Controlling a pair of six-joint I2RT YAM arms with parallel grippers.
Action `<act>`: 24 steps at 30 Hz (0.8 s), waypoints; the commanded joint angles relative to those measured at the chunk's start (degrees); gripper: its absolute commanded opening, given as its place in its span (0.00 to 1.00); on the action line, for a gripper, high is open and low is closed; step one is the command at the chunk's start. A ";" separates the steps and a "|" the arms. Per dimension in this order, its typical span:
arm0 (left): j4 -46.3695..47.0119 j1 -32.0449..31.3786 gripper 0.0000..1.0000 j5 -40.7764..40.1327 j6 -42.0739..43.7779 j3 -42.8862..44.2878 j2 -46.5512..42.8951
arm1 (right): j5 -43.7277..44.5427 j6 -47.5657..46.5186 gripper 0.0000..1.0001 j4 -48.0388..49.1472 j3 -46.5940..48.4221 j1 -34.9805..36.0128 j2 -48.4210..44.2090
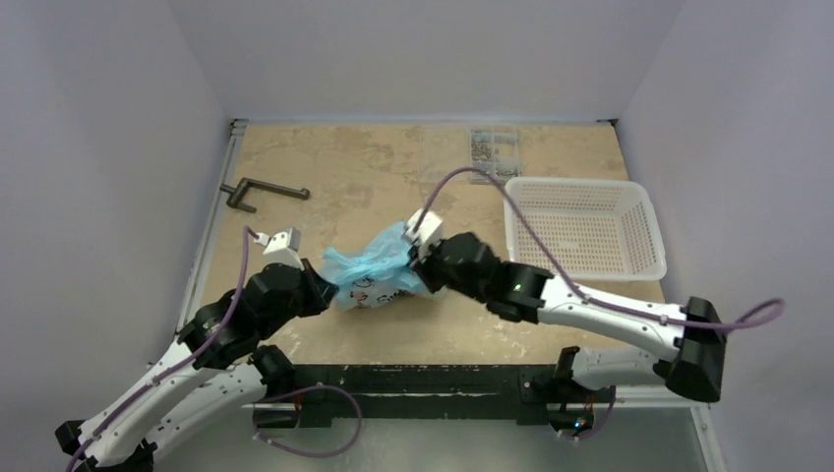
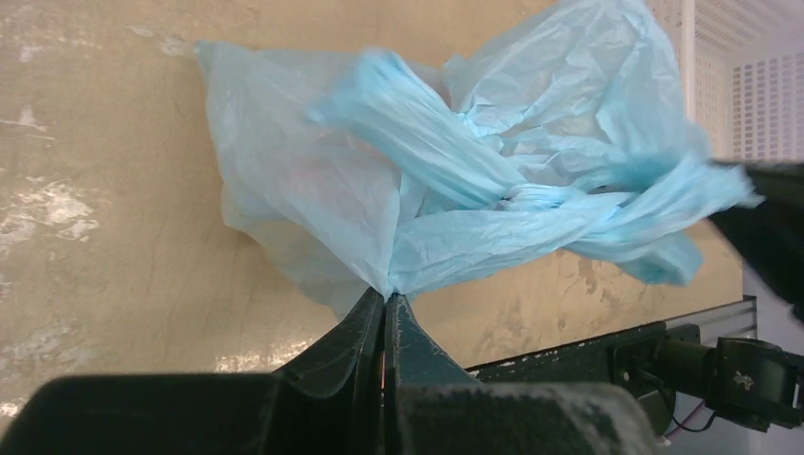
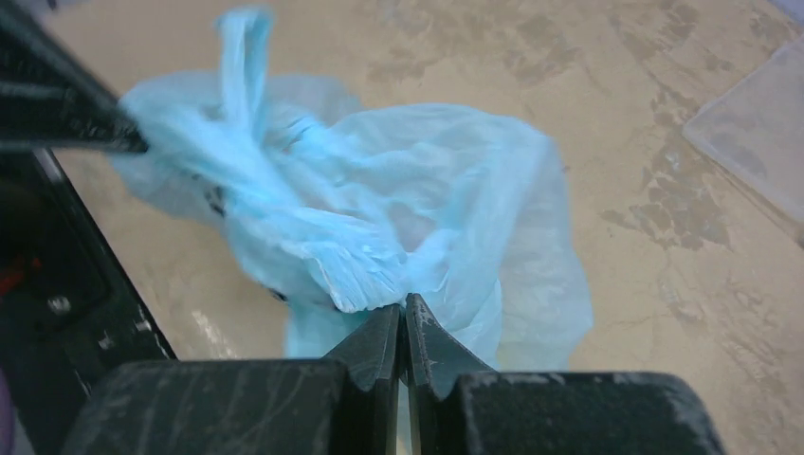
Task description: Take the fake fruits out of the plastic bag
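Left of the white basket point(image 1: 585, 228), the left tool point(image 2: 386, 296) and right tool point(image 3: 402, 308) each pinch thin film on opposite sides of the plastic bag point(image 1: 372, 273), which could tear if pulled hard.

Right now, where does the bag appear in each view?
Top external: bag, centre of the table.
Left wrist: upper middle and right, pinched by the left gripper.
Right wrist: centre-left, pinched by the right gripper.
Shared landmark: the tan table under the bag.
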 commanded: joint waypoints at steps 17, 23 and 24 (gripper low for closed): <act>-3.06 0.38 0.56 9.85 18.46 11.77 -3.21 | -45.77 19.51 0.00 13.92 -4.67 -23.56 -4.19; -10.74 0.36 0.75 15.29 39.81 29.05 10.02 | -47.36 18.95 0.00 12.80 -3.55 -23.57 -3.94; -11.95 0.36 0.74 16.47 42.18 30.92 12.33 | -47.69 18.85 0.00 12.73 -3.38 -23.55 -4.06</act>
